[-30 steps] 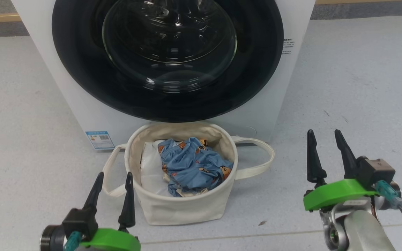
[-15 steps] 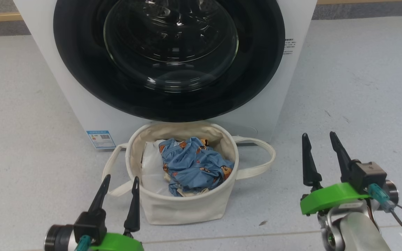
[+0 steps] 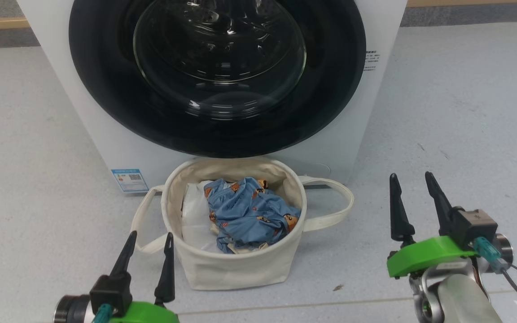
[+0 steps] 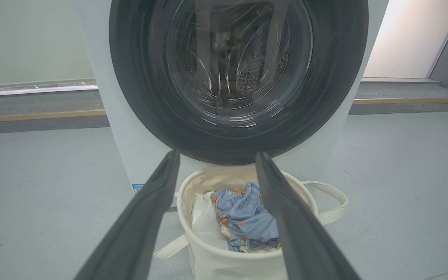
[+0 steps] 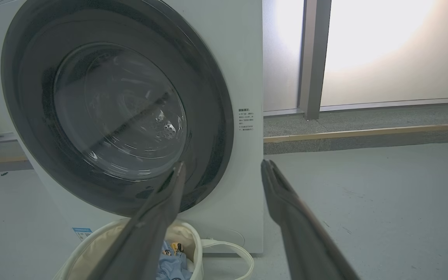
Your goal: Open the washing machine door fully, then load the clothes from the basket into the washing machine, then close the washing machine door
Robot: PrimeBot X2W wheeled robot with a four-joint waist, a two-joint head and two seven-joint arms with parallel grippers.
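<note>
Head looks down, wrists forward; all share door (image 3: 218, 67) and basket (image 3: 234, 269).

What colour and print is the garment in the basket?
The clothes are light blue with small orange-brown bears, seen best in the head view.

The left hand (image 3: 151, 234) and the right hand (image 3: 410, 175) hover low, spread wide and empty.

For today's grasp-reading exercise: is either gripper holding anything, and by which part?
Nothing is held. The left gripper and right gripper both stand open and empty; the clothes lie in the basket.
</note>
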